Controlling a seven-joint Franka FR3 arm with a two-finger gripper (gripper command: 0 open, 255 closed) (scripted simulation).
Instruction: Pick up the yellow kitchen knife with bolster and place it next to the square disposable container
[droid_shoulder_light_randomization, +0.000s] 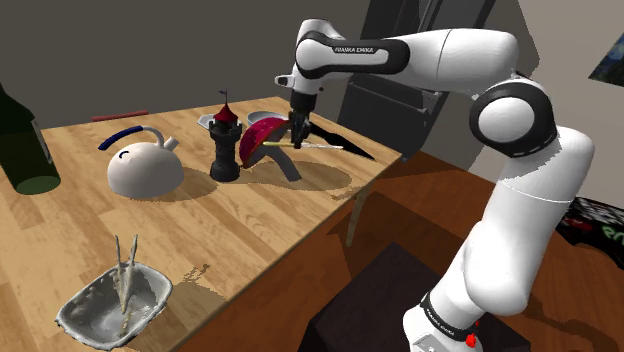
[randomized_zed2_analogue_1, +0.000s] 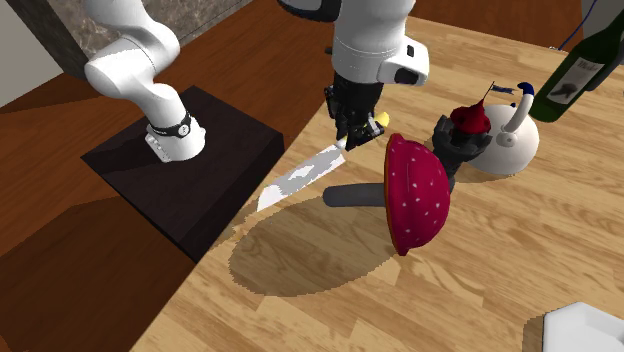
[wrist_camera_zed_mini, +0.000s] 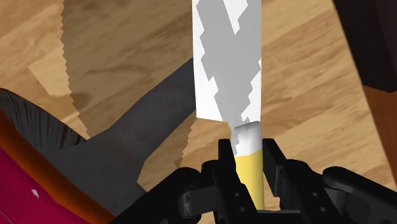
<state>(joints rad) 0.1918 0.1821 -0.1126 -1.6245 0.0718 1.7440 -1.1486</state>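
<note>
The gripper (wrist_camera_zed_mini: 248, 156) is clamping its two fingers (wrist_camera_zed_mini: 273, 162) on the yellow handle of the knife (wrist_camera_zed_mini: 226, 63), just behind the white bolster. The blade is pointing straight away from the hand.

In the shoulder view the knife is sitting at the far right end of the wooden table (droid_shoulder_light_randomization: 250, 220), close to the right edge and just beside a red mushroom-shaped ornament (randomized_zed2_analogue_1: 415, 195) lying on its side. In the second exterior view the blade tip is reaching out to the table's edge. Whether the knife is resting on the wood or hanging just above it cannot be told from these pictures.

The container (droid_shoulder_light_randomization: 115, 300), a pale crumpled tray with a couple of thin sticks in it, is standing at the near left end of the table in the shoulder view, well apart from the knife. A white kettle (droid_shoulder_light_randomization: 145, 170) with a blue handle and a dark bottle (droid_shoulder_light_randomization: 25, 140) are standing between the two ends, nearer the far side.

So the grasp looks done, and that is likely all that is done. The lift, the long carry toward the shoulder view's near left and the setting down beside the container are all waiting. The carry will probably need to clear the ornament and pass on the near side of the kettle.
</note>
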